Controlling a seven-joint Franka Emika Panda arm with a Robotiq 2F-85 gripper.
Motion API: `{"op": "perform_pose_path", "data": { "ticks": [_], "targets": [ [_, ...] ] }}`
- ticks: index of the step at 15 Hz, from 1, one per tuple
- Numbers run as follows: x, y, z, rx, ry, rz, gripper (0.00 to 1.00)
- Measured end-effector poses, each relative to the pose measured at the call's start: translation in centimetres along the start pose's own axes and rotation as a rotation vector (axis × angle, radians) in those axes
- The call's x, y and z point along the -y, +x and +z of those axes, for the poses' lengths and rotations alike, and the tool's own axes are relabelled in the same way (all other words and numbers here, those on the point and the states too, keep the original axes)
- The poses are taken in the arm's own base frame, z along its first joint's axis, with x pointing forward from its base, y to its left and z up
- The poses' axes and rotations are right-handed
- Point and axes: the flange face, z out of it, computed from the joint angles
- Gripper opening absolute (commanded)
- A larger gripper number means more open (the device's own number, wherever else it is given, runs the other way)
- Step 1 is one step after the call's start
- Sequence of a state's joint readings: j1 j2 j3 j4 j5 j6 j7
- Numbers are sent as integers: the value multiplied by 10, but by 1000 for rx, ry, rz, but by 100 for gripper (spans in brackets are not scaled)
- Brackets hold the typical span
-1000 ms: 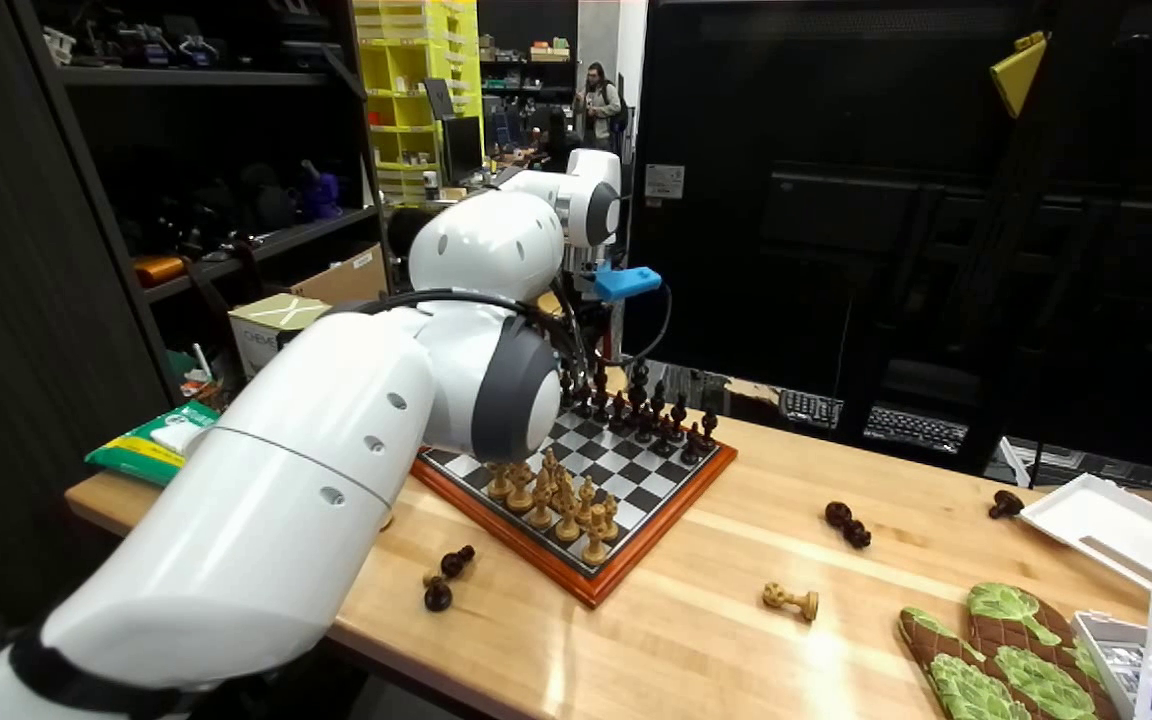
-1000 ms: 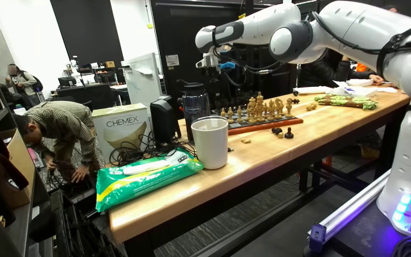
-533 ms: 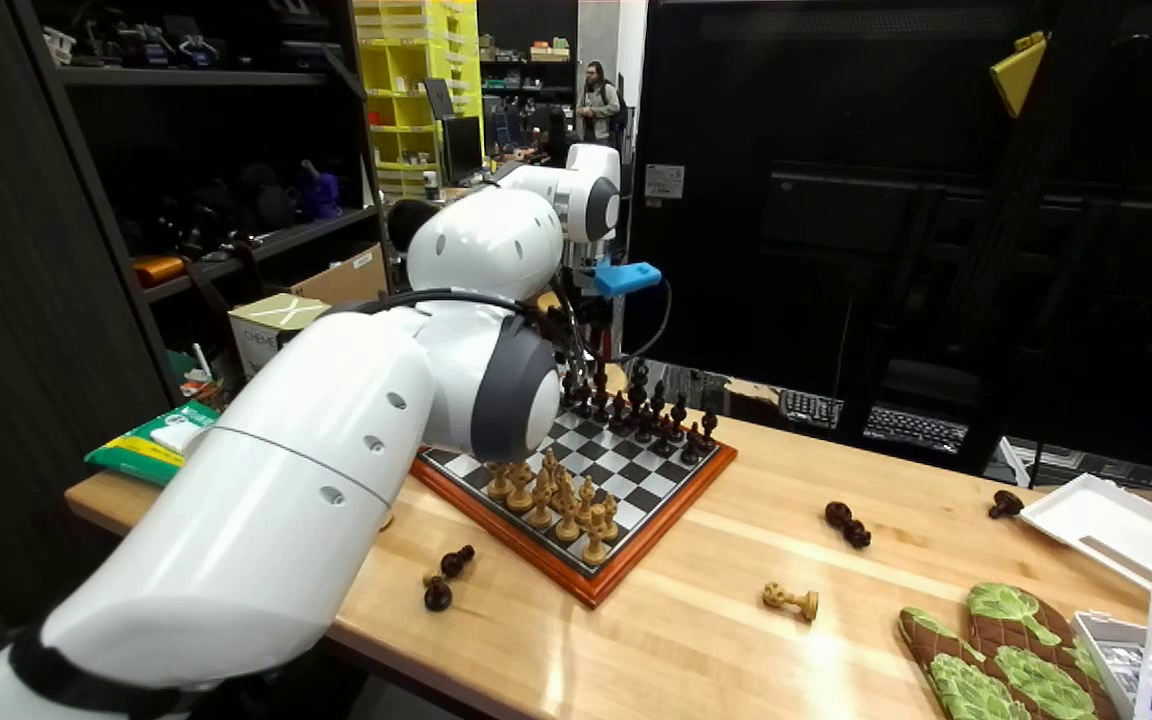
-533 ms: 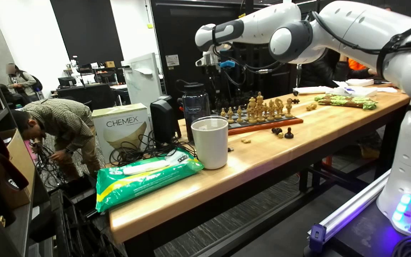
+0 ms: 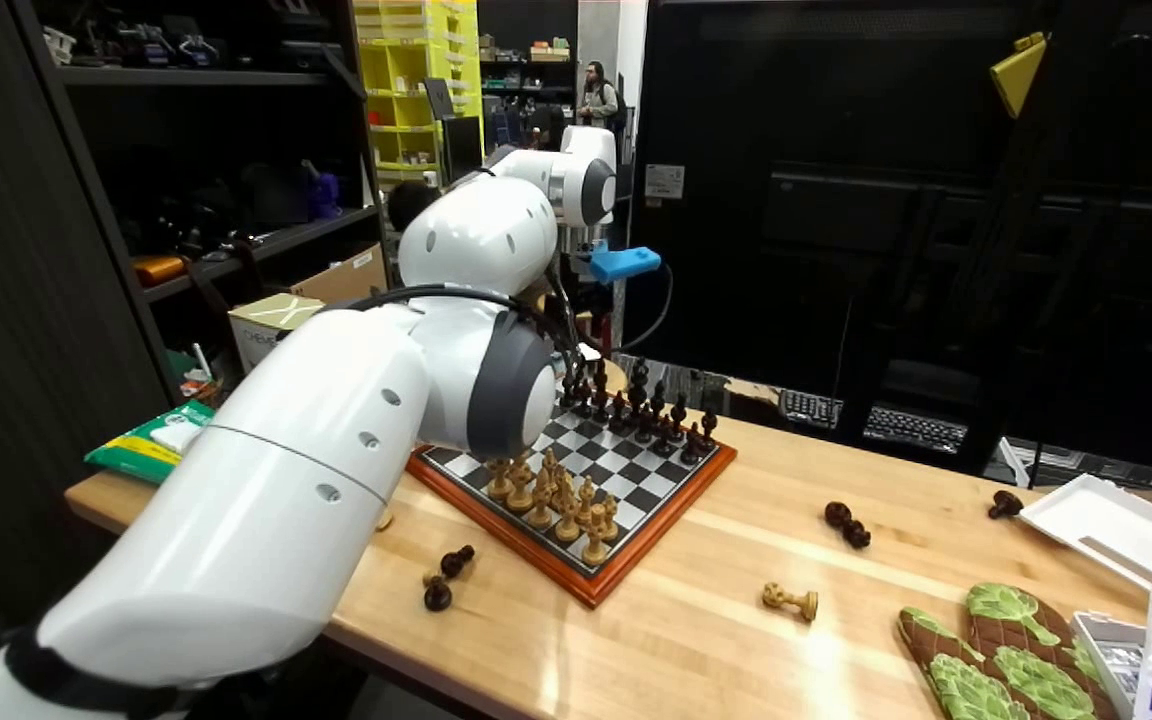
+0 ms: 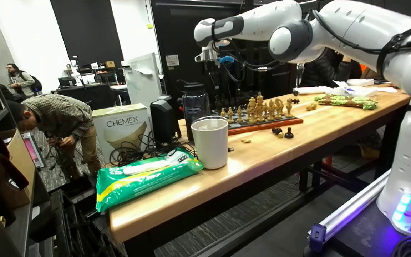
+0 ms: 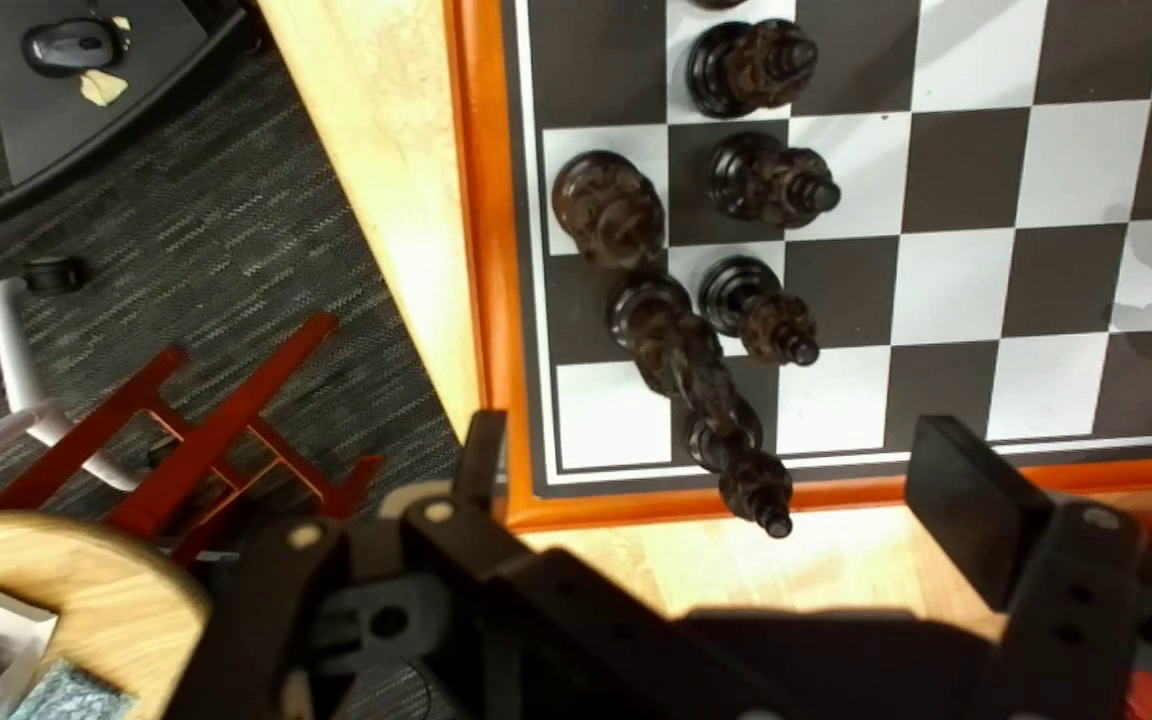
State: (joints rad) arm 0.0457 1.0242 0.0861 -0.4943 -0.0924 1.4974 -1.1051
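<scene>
My gripper [image 7: 731, 485] is open and empty in the wrist view, its dark fingers wide apart over a corner of the chessboard [image 7: 956, 290]. A dark chess piece [image 7: 758, 488] stands on the board below and between the fingers, apart from both. Several other dark pieces [image 7: 611, 210] stand in two rows close by. In an exterior view the gripper [image 6: 214, 76] hangs above the board's far side, its fingers hard to see against the black cabinet. Light wooden pieces [image 5: 536, 500] stand on the opposite side of the board. The board [image 5: 591, 447] has a red-brown rim.
Loose pieces lie on the table, including a light one [image 5: 791, 600] and dark ones [image 5: 847, 525]. A bottle [image 6: 195, 107], white cup [image 6: 211, 144], black speaker [image 6: 163, 121], Chemex box [image 6: 120, 123] and green pack [image 6: 148, 175] stand near one end. Oven mitts [image 5: 1011, 650] and a white tray [image 5: 1126, 540] lie opposite.
My gripper and wrist have risen a little. The pieces visible on the board and table stay where they were. The bending person in the background has shifted.
</scene>
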Motion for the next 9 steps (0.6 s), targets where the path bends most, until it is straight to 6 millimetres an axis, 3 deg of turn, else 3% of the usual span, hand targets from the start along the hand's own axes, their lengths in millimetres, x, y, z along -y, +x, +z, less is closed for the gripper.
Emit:
{"op": "perform_pose_path", "data": {
  "ticks": [9],
  "targets": [
    [14, -36, -75, 55, -37, 302, 100]
  ]
}}
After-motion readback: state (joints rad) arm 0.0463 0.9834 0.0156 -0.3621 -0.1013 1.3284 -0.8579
